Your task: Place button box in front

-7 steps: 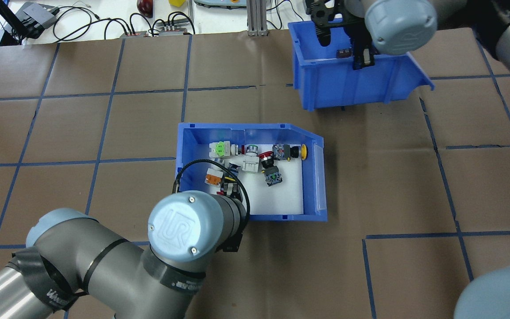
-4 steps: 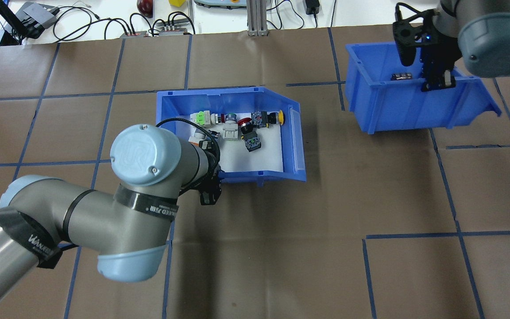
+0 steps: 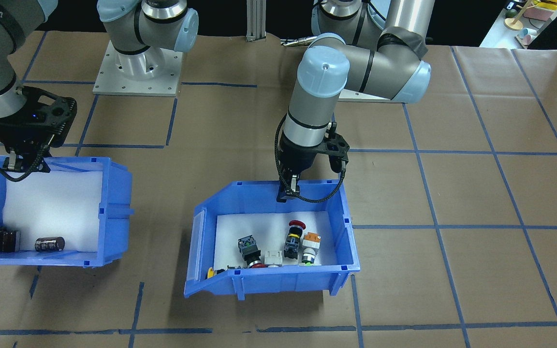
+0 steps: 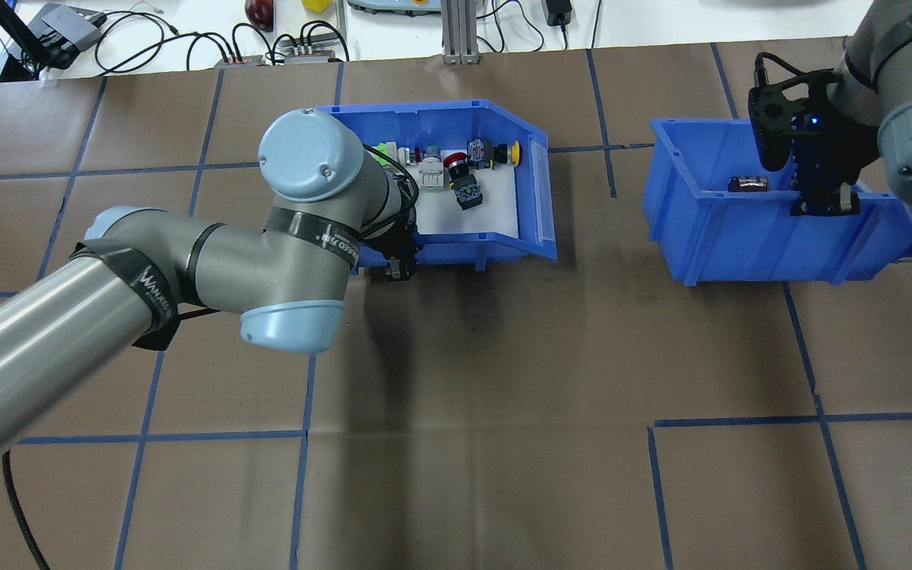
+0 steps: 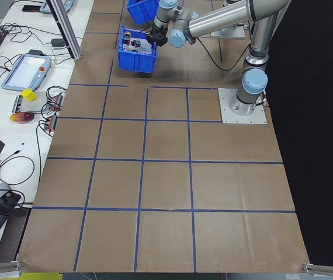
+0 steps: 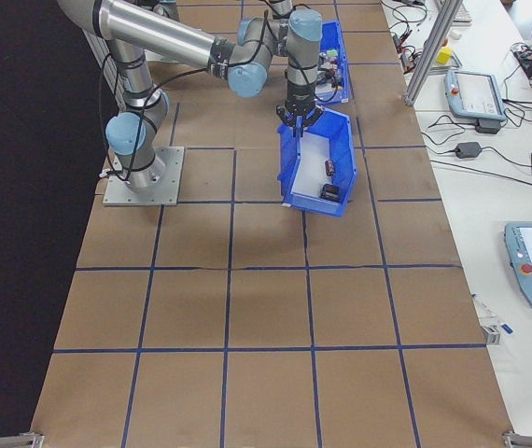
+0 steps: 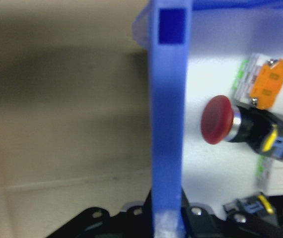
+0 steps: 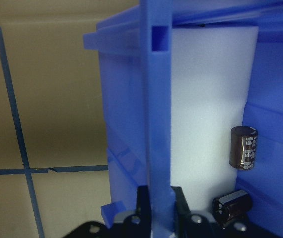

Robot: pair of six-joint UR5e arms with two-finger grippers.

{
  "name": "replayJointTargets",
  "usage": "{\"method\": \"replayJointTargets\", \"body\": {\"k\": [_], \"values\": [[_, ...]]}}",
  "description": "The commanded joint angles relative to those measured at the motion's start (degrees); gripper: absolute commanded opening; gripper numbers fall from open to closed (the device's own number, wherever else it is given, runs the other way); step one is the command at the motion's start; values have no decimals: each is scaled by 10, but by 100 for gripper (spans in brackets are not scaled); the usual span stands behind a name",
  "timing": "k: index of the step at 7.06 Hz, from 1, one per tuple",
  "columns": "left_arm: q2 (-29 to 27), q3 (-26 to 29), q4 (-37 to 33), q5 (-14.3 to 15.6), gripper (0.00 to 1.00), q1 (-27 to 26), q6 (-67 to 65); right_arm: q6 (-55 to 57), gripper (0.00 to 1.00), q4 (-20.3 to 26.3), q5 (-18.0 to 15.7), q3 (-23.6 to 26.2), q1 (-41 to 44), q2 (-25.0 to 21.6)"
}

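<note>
Clamping the near wall of the button box, the left gripper has it far forward above the desk, lowering and release apparently remaining.

open brown table near the robot, button box and second blue bin held in the air far side, bare gap between them

L arm hides button box near-left corner overhead; left wrist view blurred, jaws cropped at bottom.
</note>
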Motion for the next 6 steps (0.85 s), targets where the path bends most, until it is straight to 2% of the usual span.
{"method": "replayJointTargets", "body": {"k": [1, 6], "values": [[-68, 70, 0, -31, 0, -13, -4, -2, 2, 0, -1, 14, -8, -14], [-99, 87, 0, -27, 0, -28, -7, -2, 2, 0, -2, 14, -8, -13]]}}
